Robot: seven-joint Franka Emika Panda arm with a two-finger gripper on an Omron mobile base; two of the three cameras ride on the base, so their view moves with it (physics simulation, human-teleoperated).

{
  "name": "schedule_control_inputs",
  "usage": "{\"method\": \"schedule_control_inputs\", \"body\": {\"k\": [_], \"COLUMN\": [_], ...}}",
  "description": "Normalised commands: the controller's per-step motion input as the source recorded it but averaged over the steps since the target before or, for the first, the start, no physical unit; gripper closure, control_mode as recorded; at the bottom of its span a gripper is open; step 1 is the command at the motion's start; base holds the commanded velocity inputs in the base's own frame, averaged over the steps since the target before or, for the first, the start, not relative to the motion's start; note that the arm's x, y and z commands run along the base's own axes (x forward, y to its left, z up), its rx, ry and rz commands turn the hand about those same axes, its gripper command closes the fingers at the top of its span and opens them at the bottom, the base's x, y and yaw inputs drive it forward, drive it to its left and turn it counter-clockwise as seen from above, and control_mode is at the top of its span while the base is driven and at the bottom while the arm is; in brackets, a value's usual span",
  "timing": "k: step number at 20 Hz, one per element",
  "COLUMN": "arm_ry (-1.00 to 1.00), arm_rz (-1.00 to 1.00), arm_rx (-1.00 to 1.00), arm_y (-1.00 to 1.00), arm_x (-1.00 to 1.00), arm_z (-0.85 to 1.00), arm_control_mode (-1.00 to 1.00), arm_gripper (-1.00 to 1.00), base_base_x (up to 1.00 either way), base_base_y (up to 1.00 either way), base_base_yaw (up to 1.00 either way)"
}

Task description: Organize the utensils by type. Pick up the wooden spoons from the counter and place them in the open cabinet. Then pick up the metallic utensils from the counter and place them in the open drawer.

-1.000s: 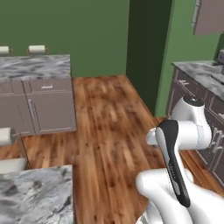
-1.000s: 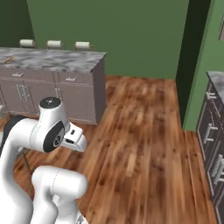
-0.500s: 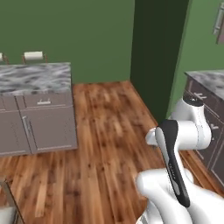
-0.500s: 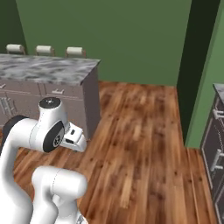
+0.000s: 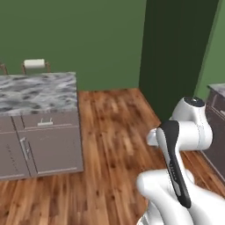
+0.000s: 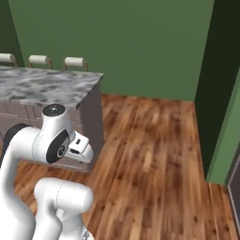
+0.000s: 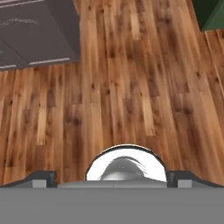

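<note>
Arm tucked while the base travels

Gripper [image 7: 112, 177] spread, empty, aimed at bare floor [image 7: 131, 87]; the counter [image 5: 37, 92] lies off to its left, no utensils or drawer visible yet

counter [image 5: 35, 92] cut by left edge, chair backs [image 6: 75, 62] half hidden behind it — utensils indiscernible
</note>
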Motion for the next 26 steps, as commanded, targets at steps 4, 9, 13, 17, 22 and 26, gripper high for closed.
{"method": "schedule_control_inputs", "body": {"k": [4,9,13,17,22,26], "arm_ry": [0.00,0.00,0.00,0.00,0.00,0.00], "arm_rz": [0.00,0.00,0.00,0.00,0.00,0.00], "arm_rx": [0.00,0.00,0.00,0.00,0.00,0.00], "arm_y": [0.00,0.00,0.00,0.00,0.00,0.00], "arm_x": [0.00,0.00,0.00,0.00,0.00,0.00], "arm_z": [0.00,0.00,0.00,0.00,0.00,0.00], "arm_control_mode": [1.00,1.00,1.00,1.00,1.00,1.00], "arm_gripper": [-1.00,-1.00,-1.00,-1.00,-1.00,-1.00], "base_base_x": [1.00,0.89,0.63,0.66,0.91,1.00], "base_base_y": [0.30,0.19,0.07,0.11,0.34,0.55], "base_base_yaw": [0.27,0.51,0.77,0.72,0.36,0.00]}}
